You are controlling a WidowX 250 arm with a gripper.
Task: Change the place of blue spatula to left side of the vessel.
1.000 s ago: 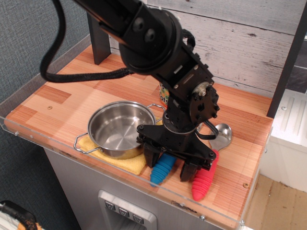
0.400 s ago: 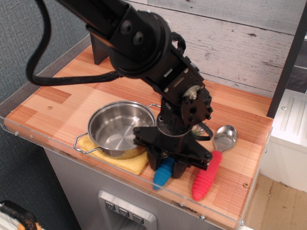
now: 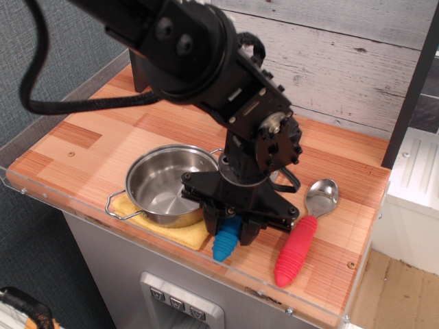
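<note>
Blue spatula point(image 3: 224, 243) handle – pinched by tool point(image 3: 232, 230), jaws narrowed

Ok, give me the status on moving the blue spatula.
Done: the gripper is down on the blue spatula, its fingers on either side of the ribbed handle and apparently closed on it. In hand: the spatula sits at the counter's front edge, right of the steel pot. Left: lift it, carry it across and set it down left of the pot.

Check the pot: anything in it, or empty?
Empty. The pot shows only bare shiny steel on its floor and inner wall. The hand is beside it at the blue spatula, not in it.
</note>
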